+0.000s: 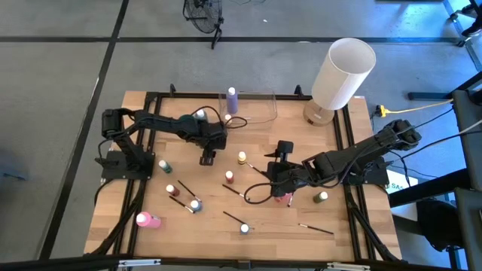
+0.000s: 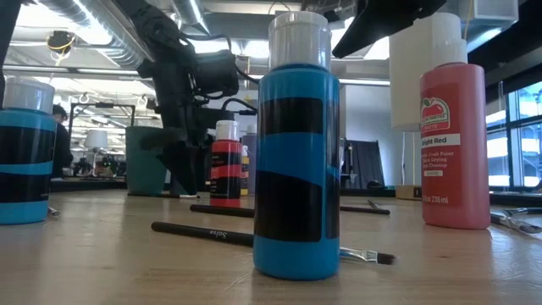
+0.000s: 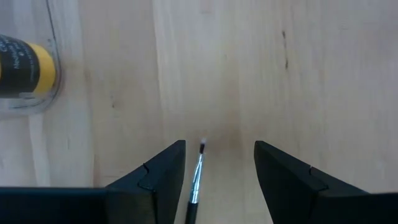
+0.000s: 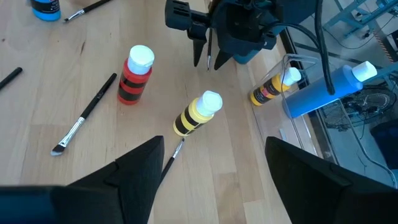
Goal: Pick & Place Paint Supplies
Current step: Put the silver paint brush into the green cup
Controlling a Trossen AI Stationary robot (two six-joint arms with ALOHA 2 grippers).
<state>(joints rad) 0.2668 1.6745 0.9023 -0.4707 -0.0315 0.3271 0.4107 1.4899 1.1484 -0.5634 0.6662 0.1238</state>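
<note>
The left gripper (image 1: 208,156) is positioned over the middle of the table (image 1: 271,226), just in front of the clear container (image 1: 260,113). In its wrist view a thin paintbrush (image 3: 197,177) is seen between its two fingers (image 3: 155,180), which are spread; the handle end is cut off by the frame edge, so it cannot be told whether the brush is gripped higher up or lies loose below. The brush's long axis is aligned with the gripper's forward direction, bristle tip pointing ahead. In the right wrist view a thin dark shaft is seen hanging between those same fingers, suggesting the brush is carried tip down.

The container lies ahead and to the left of this gripper, near, with a lilac bottle (image 1: 232,99) standing in it and a yellow-banded bottle (image 3: 25,67) standing by its wall. The left arm is judged the nearer for delivery there.

The right gripper (image 4: 211,180) is held wide apart, grasping nothing, above a yellow-and-black bottle (image 4: 198,114) and a red-and-black bottle (image 4: 135,74)
</note>
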